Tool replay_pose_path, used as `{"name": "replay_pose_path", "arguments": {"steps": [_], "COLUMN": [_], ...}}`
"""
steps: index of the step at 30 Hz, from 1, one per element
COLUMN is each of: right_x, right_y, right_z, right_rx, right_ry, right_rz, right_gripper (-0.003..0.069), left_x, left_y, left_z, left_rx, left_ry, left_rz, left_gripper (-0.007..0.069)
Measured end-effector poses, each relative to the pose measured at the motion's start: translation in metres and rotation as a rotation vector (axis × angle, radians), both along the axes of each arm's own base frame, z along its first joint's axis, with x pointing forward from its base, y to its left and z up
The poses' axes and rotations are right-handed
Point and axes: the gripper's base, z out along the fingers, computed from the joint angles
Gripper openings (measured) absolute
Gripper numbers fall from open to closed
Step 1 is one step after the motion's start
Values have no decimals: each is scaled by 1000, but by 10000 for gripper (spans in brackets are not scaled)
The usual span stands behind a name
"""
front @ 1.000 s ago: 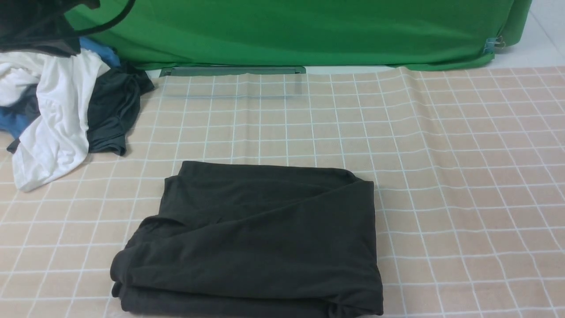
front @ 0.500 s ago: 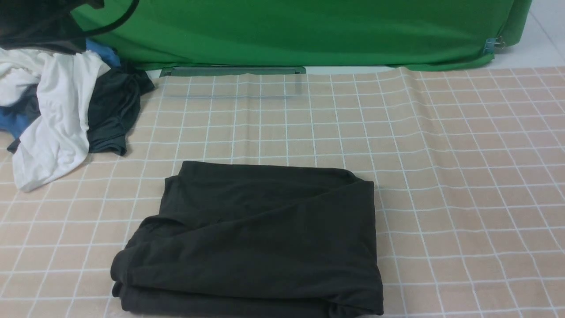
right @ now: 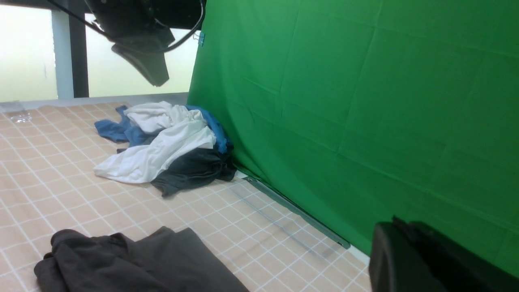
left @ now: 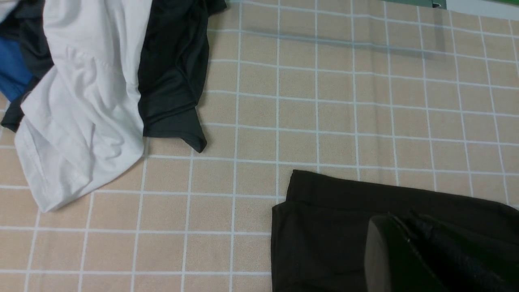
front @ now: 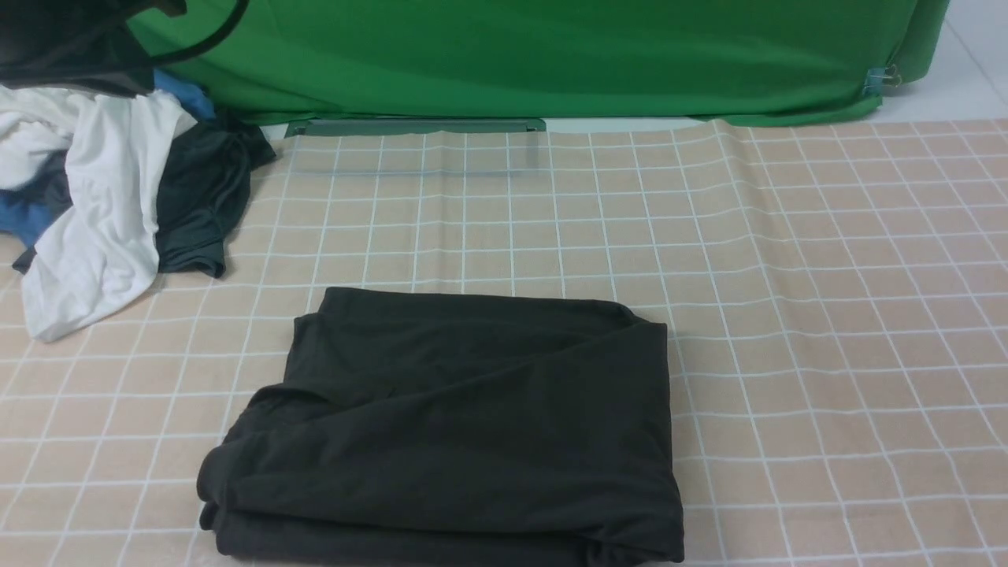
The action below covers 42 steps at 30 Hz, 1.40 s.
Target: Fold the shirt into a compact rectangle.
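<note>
Fingers (left: 405, 259) shut, shirt (front: 457, 425) unchanged, folded.

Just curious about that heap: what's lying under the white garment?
Under the white garment show a dark grey-black garment and blue fabric. Anything deeper is covered.

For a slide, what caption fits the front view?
Folded black shirt lies on checked tablecloth, laundry pile behind.
</note>
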Motion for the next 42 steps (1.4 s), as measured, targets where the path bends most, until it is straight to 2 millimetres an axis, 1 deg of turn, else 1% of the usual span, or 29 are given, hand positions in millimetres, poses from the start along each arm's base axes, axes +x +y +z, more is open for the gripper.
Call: {"name": "replay_pose_path", "arguments": {"steps": [4,6,9,10,12,14,16,17,19,23,26,29,30,31,34,37,40,41,42], "right_x": [0,1,8,9,18,23,25,25,26,18,10,6,2,1,-1,-2,-2,-2,-3], "right_y": [0,2,9,9,7,1,-6,-11,-17,-34,-39,-41,-41,-41,-42,-41,-38,-38,-37], "right_z": [0,-4,-22,-25,-45,-63,-76,-88,-103,-152,-174,-189,-197,-202,-206,-209,-209,-209,-209], "right_rx": [0,2,11,12,11,2,-4,-4,-8,-15,-12,-10,-3,-2,7,-2,-4,-4,-5], "right_ry": [0,-6,-4,-1,37,65,76,82,93,129,131,128,112,110,96,131,131,131,130], "right_rz": [0,6,3,-4,-80,-174,-244,-304,-370,-546,-606,-623,-625,-626,-626,-620,-564,-561,-537], "right_gripper": [61,66,72,72,77,85,90,95,99,110,117,122,125,126,130,137,148,149,151], "left_x": [0,0,1,2,3,5,6,6,7,7,7,7,7,7,5,-1,-13,-14,-21], "left_y": [1,1,2,2,3,4,4,4,3,3,3,3,3,3,3,3,4,4,4], "left_z": [0,0,1,1,3,4,5,6,6,7,7,7,7,7,5,4,7,6,9], "left_rx": [9,16,31,31,38,46,44,43,41,40,40,40,35,39,59,59,63,64,66], "left_ry": [-1,-3,-19,-22,-48,-69,-84,-93,-103,-114,-116,-116,-114,-113,-82,-40,5,10,24], "left_rz": [1,3,7,6,9,11,11,12,12,9,9,9,8,3,-15,-23,-30,-30,-32], "left_gripper": [18,18,18,18,18,18,18,18,18,18,18,18,18,18,18,18,18,18,18]}}
